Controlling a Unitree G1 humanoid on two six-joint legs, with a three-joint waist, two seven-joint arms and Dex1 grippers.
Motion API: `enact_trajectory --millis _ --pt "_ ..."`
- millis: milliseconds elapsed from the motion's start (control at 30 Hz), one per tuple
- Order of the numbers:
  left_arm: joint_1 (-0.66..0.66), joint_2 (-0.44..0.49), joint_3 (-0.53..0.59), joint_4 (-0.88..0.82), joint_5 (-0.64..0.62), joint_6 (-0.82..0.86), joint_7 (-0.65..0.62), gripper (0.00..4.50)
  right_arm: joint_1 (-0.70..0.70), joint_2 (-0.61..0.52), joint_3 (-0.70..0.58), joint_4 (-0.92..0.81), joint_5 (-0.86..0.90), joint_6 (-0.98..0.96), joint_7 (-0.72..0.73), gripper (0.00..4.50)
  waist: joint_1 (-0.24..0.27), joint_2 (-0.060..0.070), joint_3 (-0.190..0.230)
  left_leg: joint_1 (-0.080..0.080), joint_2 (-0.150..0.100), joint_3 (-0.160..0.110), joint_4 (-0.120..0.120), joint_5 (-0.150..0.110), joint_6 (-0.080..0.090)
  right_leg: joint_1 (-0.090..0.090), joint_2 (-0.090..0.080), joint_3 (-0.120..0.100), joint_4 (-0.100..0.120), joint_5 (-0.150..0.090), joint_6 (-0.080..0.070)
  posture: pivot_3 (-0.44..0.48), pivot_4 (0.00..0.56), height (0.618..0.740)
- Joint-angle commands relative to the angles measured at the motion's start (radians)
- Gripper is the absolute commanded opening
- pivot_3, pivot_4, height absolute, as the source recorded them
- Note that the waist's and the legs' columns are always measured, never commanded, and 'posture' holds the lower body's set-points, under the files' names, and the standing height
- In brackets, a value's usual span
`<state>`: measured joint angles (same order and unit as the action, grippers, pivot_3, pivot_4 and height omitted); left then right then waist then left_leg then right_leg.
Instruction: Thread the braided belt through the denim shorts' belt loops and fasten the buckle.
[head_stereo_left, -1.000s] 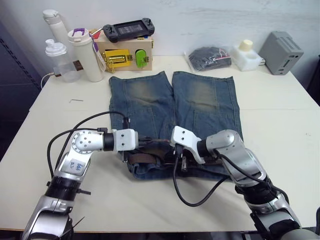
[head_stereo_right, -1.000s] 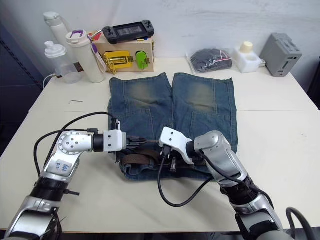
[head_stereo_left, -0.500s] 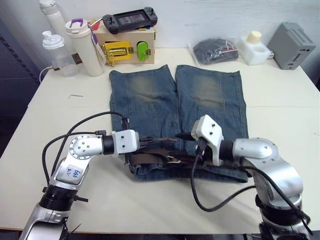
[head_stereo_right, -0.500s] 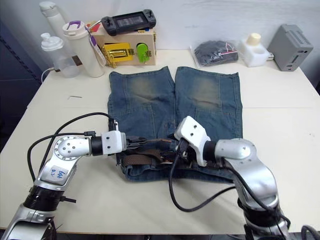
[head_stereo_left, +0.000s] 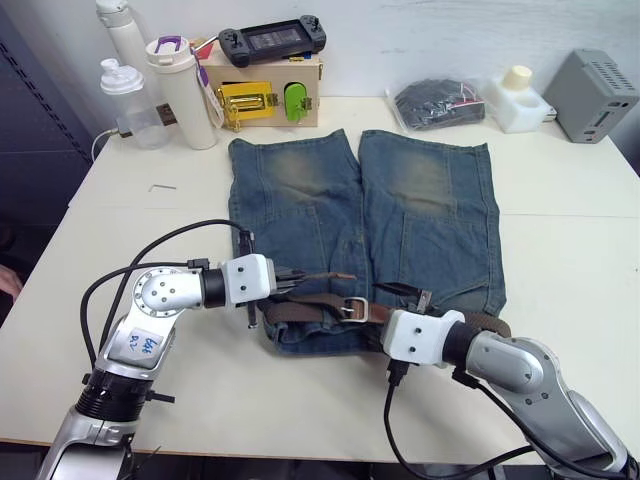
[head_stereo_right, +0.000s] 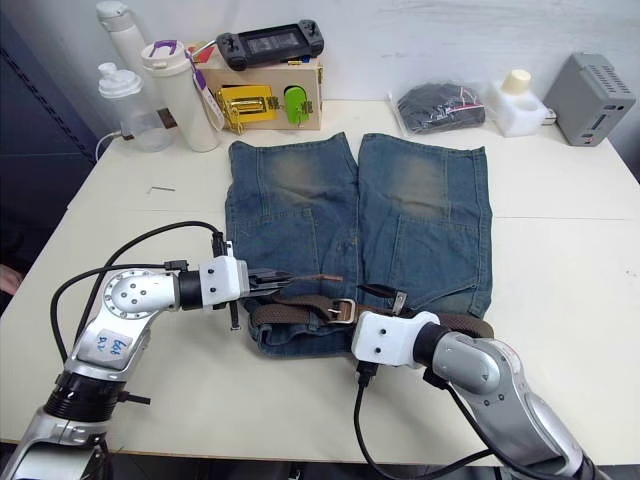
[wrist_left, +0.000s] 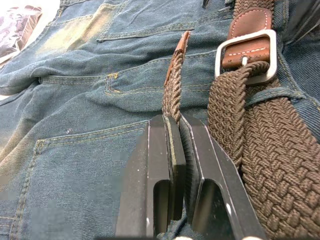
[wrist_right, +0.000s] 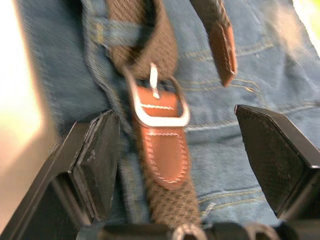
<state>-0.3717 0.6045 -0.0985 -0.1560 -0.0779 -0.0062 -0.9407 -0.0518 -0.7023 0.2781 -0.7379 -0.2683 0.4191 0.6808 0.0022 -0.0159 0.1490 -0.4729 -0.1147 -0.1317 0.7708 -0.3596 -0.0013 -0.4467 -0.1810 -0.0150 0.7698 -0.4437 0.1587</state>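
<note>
The denim shorts (head_stereo_left: 300, 200) lie flat with the waistband nearest me. The braided belt (head_stereo_left: 310, 310) runs along that waistband and passes under a belt loop (wrist_right: 115, 34). Its strap goes through the silver buckle (head_stereo_left: 352, 309), and the prong rests on the braid. The belt's free tail (wrist_left: 173, 85) rises off the denim, and my left gripper (wrist_left: 176, 122) is shut on it just left of the buckle. My right gripper (wrist_right: 173, 117) stands open on the near side of the waistband. Its fingers (wrist_right: 95, 165) are spread wide to either side of the buckle without touching it.
At the back of the table stand a wooden box (head_stereo_left: 262, 90) with a game console (head_stereo_left: 272, 40) on it, bottles (head_stereo_left: 185, 90), a bagged dark bundle (head_stereo_left: 440, 102), a white container (head_stereo_left: 520, 97) and a grey box (head_stereo_left: 600, 95). A small metal key (head_stereo_left: 162, 187) lies at the left.
My right gripper has opened, let go of the belt near the buckle and drawn back toward the table's near edge. The left gripper keeps its hold. The camera has shifted.
</note>
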Motion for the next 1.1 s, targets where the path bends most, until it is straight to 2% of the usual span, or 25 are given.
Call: enact_trajectory --millis 33,200,367,467,500,533,567,600,667,733,900,1100 --pt "-0.017 0.008 0.008 -0.016 -0.026 -0.008 -0.005 0.0 0.022 -0.009 -0.004 -0.01 -0.04 -0.02 -0.014 3.97 -0.001 0.0 0.0 0.0 0.0 0.0 0.0 0.0 0.0 0.0 0.0 0.0 0.0 0.0 0.0 0.0 0.15 0.645" --pt "-0.027 0.012 0.01 0.001 -0.024 -0.016 -0.009 0.0 0.057 -0.011 -0.028 -0.001 -0.065 -0.02 -0.025 3.97 0.0 0.0 0.0 0.0 0.0 0.0 0.001 0.0 0.0 0.0 0.0 0.0 0.001 0.0 0.0 0.0 0.15 0.645" --pt "-0.038 0.004 0.005 0.015 -0.02 -0.022 -0.008 0.0 0.062 0.025 -0.005 0.003 -0.084 0.067 -0.033 3.97 0.0 0.0 0.0 -0.001 -0.001 0.0 0.004 0.0 0.0 0.0 0.0 0.0 0.003 0.0 0.0 0.0 0.15 0.645" --pt "-0.041 0.0 0.001 0.022 -0.018 -0.028 -0.008 0.0 0.062 0.045 0.01 -0.003 -0.078 0.134 -0.021 3.22 0.001 0.0 0.0 -0.001 -0.002 -0.001 0.007 0.0 0.0 0.0 -0.001 0.0 0.006 0.0 0.0 0.0 0.15 0.645" --pt "-0.043 0.0 0.001 0.026 -0.018 -0.03 -0.008 0.0 0.059 0.051 0.013 -0.003 -0.078 0.149 -0.02 2.83 0.001 0.0 0.0 -0.001 -0.002 -0.002 0.008 0.0 0.0 0.0 -0.001 0.0 0.007 0.0 0.0 0.0 0.15 0.645" --pt "-0.043 -0.001 -0.001 0.027 -0.017 -0.032 -0.008 0.0 0.054 0.058 0.018 -0.008 -0.071 0.171 -0.013 2.22 0.001 0.0 0.0 -0.002 -0.002 -0.002 0.009 0.0 0.0 0.0 -0.001 0.001 0.007 0.0 0.0 0.0 0.15 0.645" --pt "-0.043 -0.001 -0.001 0.027 -0.017 -0.033 -0.007 0.0 0.05 0.064 0.022 -0.015 -0.066 0.195 -0.009 1.99 0.001 0.0 0.0 -0.002 -0.002 -0.002 0.011 0.0 0.0 0.0 -0.001 0.001 0.008 0.0 0.0 0.0 0.15 0.645" --pt "-0.044 -0.002 -0.002 0.028 -0.017 -0.034 -0.006 0.0 0.045 0.067 0.027 -0.02 -0.059 0.214 -0.002 1.57 0.001 0.0 0.0 -0.003 -0.003 -0.003 0.013 0.0 0.0 0.0 -0.001 0.001 0.009 0.0 0.0 0.0 0.15 0.645" --pt "-0.045 -0.002 -0.004 0.03 -0.015 -0.036 -0.004 0.0 0.039 0.074 0.033 -0.031 -0.054 0.243 0.004 0.55 0.002 0.0 0.0 -0.003 -0.003 -0.004 0.014 0.0 0.0 0.0 0.0 0.001 0.011 0.0 0.0 0.0 0.15 0.645" --pt "-0.043 -0.003 -0.006 0.027 -0.016 -0.036 -0.002 0.0 0.037 0.081 0.035 -0.044 -0.046 0.269 0.01 0.05 0.004 0.0 0.0 -0.003 -0.005 -0.005 0.015 0.0 0.0 0.0 -0.001 0.002 0.013 0.0 0.0 0.0 0.15 0.645" --pt "-0.038 -0.005 -0.006 0.02 -0.017 -0.033 0.002 0.0 0.012 0.095 0.014 -0.082 -0.027 0.31 0.005 0.05 0.004 0.0 0.0 -0.004 -0.005 -0.005 0.016 0.0 0.0 0.0 -0.002 0.002 0.013 0.0 0.0 0.0 0.15 0.645" --pt "-0.035 -0.002 -0.007 0.015 -0.016 -0.024 0.004 0.0 -0.125 0.075 -0.029 -0.124 -0.025 0.282 0.004 0.05 0.002 0.0 0.0 -0.005 -0.005 -0.005 0.016 0.0 0.0 -0.002 -0.002 0.002 0.014 0.0 0.0 0.0 0.15 0.645"
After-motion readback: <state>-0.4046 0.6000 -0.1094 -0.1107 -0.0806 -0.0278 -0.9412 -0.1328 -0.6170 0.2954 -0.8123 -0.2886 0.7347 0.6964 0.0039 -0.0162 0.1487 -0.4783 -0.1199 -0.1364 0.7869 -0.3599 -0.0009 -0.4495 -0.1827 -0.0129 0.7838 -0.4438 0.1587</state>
